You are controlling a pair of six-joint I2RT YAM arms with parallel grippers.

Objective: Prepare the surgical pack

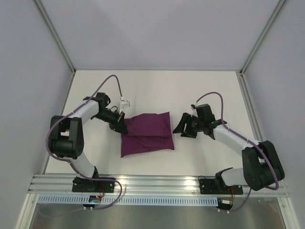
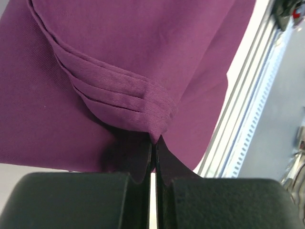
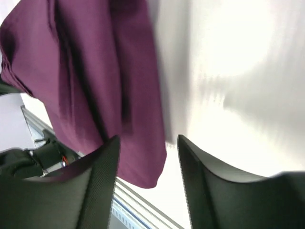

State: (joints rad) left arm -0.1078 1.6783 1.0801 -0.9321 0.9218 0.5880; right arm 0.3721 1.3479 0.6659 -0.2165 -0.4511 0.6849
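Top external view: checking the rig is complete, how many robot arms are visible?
2. The left arm reaches the purple drape's left edge; the right arm ends just off its right edge.

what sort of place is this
Probably a robot test cell in a lab: a white table boxed in by plain panels, left arm and right arm bolted to an aluminium rail, and a folded purple surgical pack.

place: robot lab test cell | evidence: white table (image 1: 200, 90) walled by plain grey panels (image 1: 157, 33); aluminium rail (image 1: 157, 183) along table's near edge
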